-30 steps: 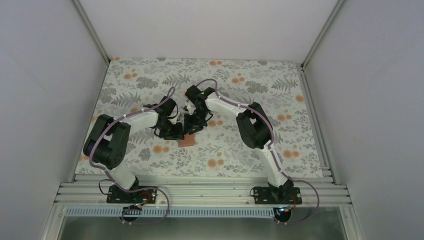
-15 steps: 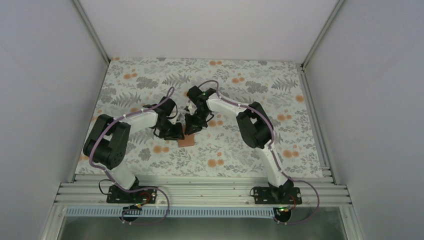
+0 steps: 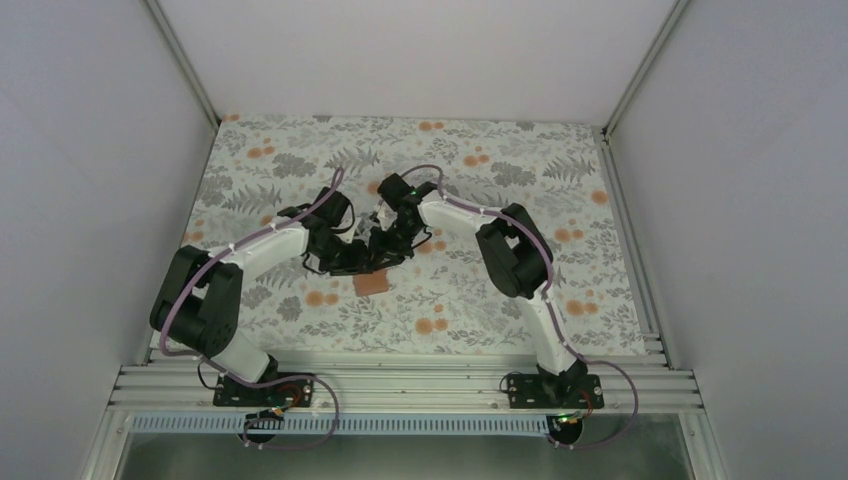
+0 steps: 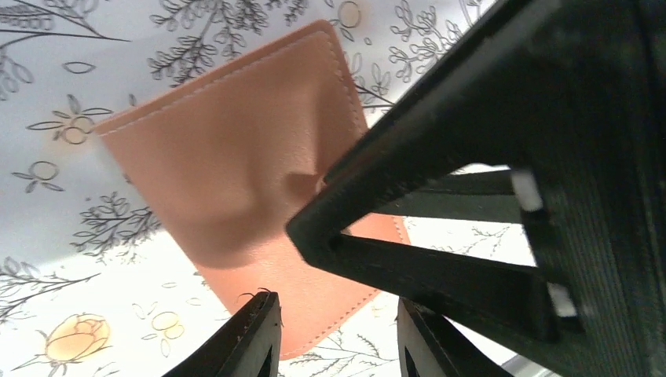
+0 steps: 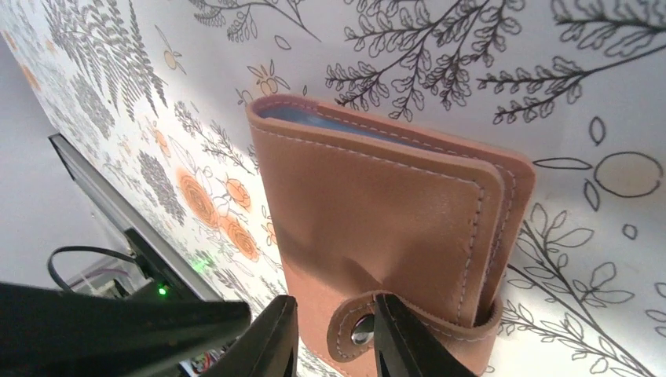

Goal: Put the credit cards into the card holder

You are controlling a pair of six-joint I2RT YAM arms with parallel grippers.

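Observation:
The tan-brown card holder (image 3: 371,284) lies flat on the floral table, folded shut, its strap with a metal snap (image 5: 361,334) wrapped round one edge. In the right wrist view a teal-blue edge of the credit cards (image 5: 314,118) shows inside its open side; no loose cards are in view. My right gripper (image 5: 334,345) hovers just over the strap's tab with its jaws a little apart, one fingertip (image 5: 400,338) overlapping the snap. My left gripper (image 4: 338,349) stands open over the holder's (image 4: 236,181) near corner, and the right gripper's black finger (image 4: 440,267) crosses in front of it.
Both wrists crowd together over the holder at mid-table (image 3: 365,255). White enclosure walls (image 3: 80,200) close in both sides and the back. An aluminium rail (image 3: 400,385) runs along the near edge by the arm bases.
The left arm's elbow has swung out to the left and its wrist has edged closer to the right gripper. The right gripper's jaws have narrowed and reopened slightly. The holder stays put.

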